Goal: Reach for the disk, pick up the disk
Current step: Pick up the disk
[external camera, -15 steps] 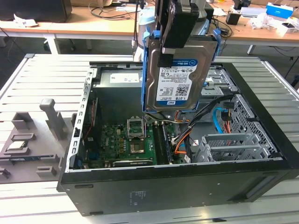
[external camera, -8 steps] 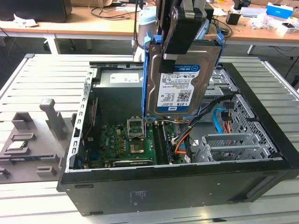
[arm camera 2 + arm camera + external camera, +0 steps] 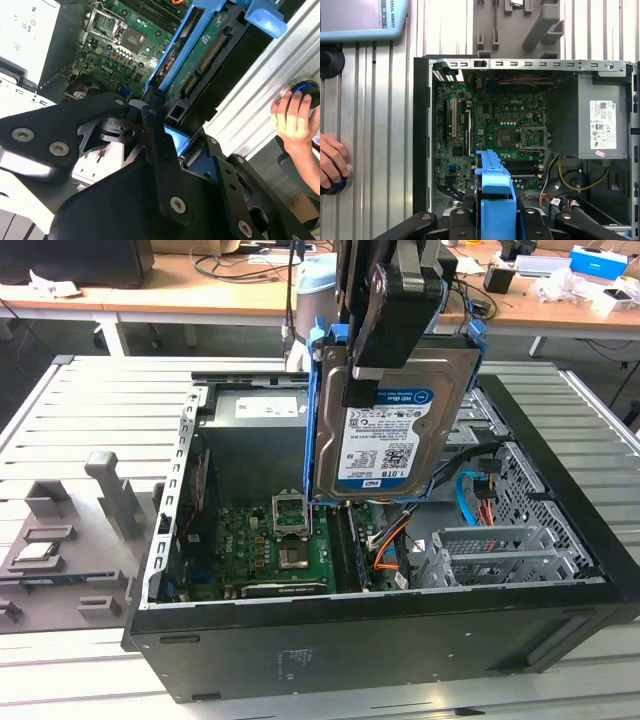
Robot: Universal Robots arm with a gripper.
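The disk [image 3: 395,440] is a silver hard drive with a white-and-blue label and blue rails along its edges. It hangs upright and slightly tilted above the open computer case [image 3: 350,615], clear of the drive cage [image 3: 500,550]. My gripper [image 3: 375,390] comes down from above and is shut on the disk, one black finger lying across its labelled face. In the second wrist view the disk [image 3: 200,55] shows its green circuit-board side between the blue rails. In the first wrist view its blue rail [image 3: 492,200] stands edge-on between the black finger links.
Below the disk lie the motherboard [image 3: 270,540] and loose orange and blue cables. A power supply [image 3: 602,120] fills one corner of the case. A grey fixture block [image 3: 110,495] stands at the exterior view's left. A person's hand [image 3: 292,117] rests on a button on the slatted table.
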